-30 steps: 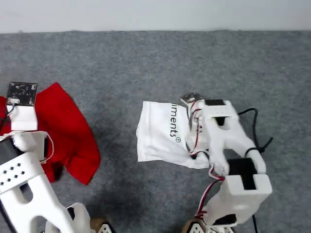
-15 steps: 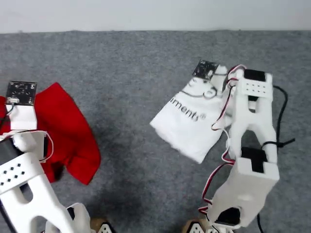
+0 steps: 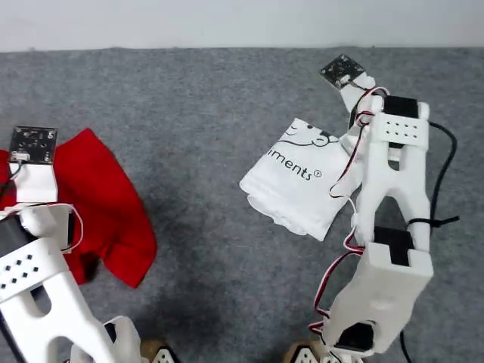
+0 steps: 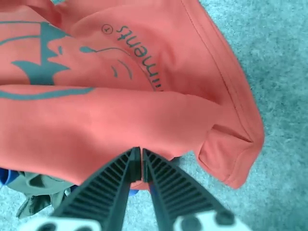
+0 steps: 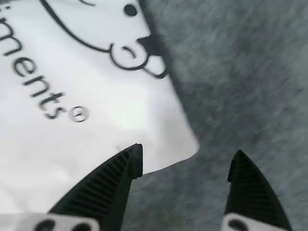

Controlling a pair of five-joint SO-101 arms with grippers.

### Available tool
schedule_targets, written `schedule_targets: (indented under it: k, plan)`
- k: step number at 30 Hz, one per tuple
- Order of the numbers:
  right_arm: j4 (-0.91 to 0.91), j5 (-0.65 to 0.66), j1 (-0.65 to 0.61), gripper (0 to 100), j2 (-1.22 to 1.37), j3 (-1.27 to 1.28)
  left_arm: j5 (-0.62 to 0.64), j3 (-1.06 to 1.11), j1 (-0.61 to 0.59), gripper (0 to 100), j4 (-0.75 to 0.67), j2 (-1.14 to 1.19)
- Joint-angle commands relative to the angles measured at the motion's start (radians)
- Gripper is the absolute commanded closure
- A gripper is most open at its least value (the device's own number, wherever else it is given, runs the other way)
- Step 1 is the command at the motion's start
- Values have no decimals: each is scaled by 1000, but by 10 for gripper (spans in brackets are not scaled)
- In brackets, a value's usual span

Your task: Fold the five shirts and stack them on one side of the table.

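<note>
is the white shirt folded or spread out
Folded. The white shirt lies as a compact block with layered edges along one side and no sleeves sticking out.

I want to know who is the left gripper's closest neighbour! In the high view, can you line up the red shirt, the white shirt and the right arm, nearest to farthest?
From the left gripper:
1. red shirt: right under it, left side.
2. white shirt: across the grey table, right of middle.
3. right arm: past the white shirt, farthest right.
</note>
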Motion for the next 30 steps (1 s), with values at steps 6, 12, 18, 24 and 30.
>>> schedule_targets:
  k: [6,12,18,24,30]
  plan:
    - [300,-265,-124,992,-61,-52,-15,-5,8,984,-21,-18]
    - [358,-427,-137,989,-54,-44,-15,-5,8,984,-21,-18]
    - [372,-499,-137,990,64,18,-15,-5,6,984,-15,-20]
    - [340,-511,-130,990,242,25,-15,-5,3,984,-14,-23]
    - [369,-503,-133,990,226,-15,-15,-5,3,984,-14,-21]
